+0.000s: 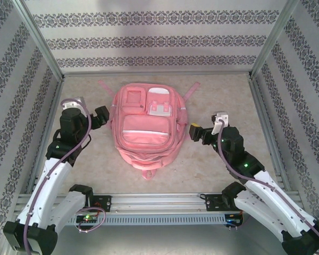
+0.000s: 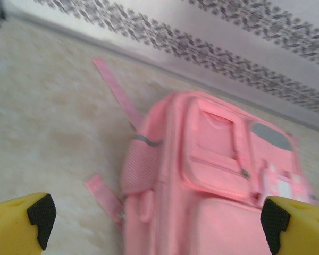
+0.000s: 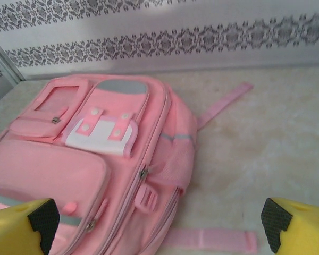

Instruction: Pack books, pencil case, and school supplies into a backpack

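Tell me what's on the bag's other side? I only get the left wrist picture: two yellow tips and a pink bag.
Observer: The right gripper sits close beside the bag there, jaws open and holding nothing.
Operator: Anything lying near it?
Observer: A pink strap lies flat on the table along that side of the bag.
Operator: And the end of the bag nearest the arms?
Observer: From above, a small pink loop sticks out of that end, pointing toward the arm bases.
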